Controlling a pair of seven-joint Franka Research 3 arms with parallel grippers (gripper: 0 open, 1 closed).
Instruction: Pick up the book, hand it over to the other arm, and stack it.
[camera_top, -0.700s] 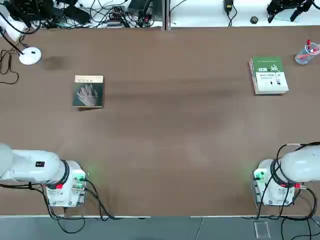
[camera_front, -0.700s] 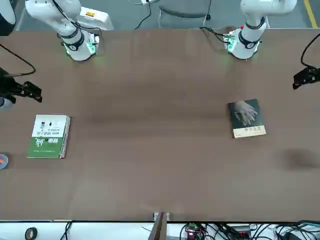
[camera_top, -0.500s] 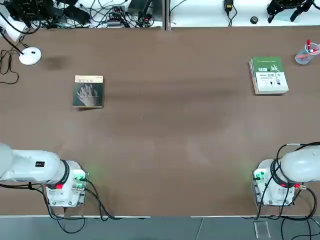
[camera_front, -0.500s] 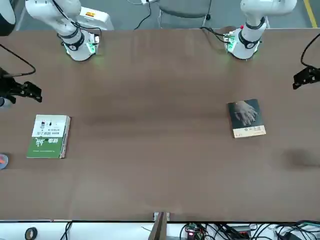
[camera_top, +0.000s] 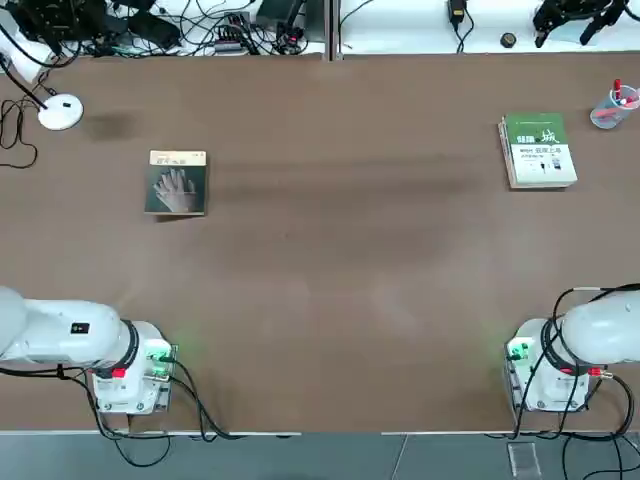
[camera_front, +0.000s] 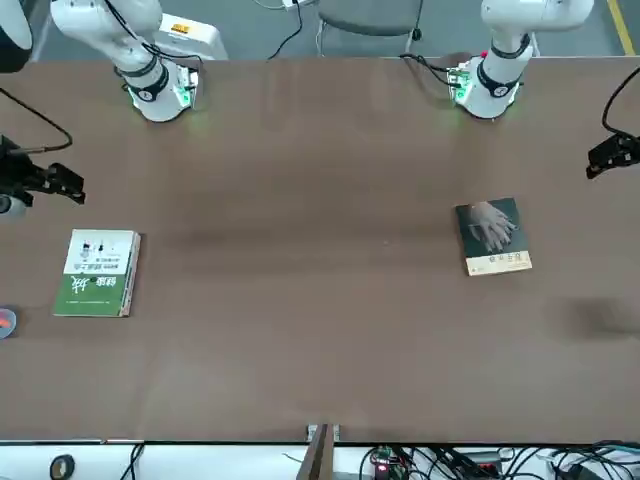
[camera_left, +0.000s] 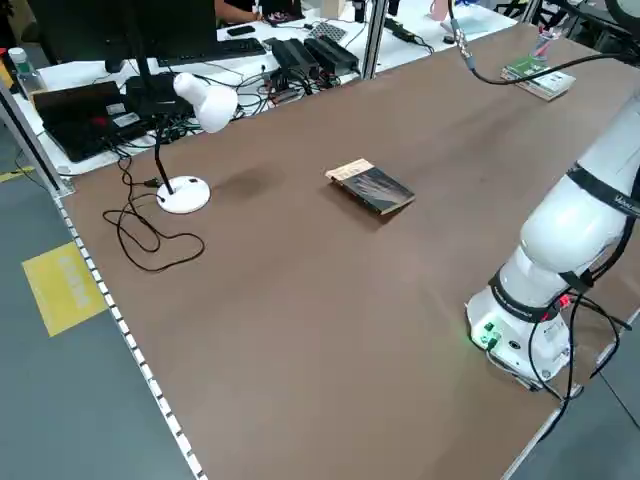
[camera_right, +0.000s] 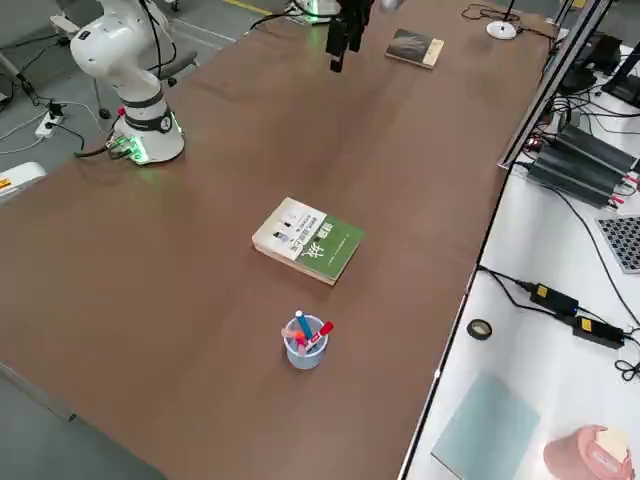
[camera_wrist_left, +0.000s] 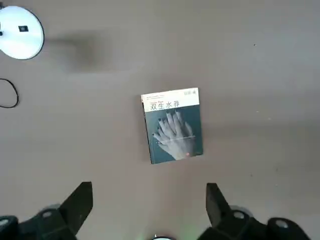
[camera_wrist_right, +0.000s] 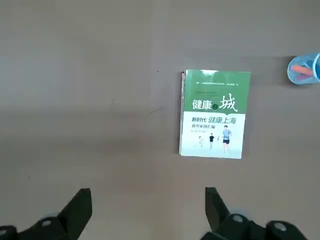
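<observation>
lying flat on the table's (camera_top: 330, 260) left half: the book (camera_top: 177, 183), thin, dark grey-green, pale hand picture, tan title band. high above, left gripper (camera_wrist_left: 149, 206) and right gripper (camera_wrist_right: 148, 210), fingers apart, empty.

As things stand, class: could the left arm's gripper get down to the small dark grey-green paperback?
Probably yes: the small dark grey-green paperback lies flat alone on bare table, below the open left gripper, nothing between.
</observation>
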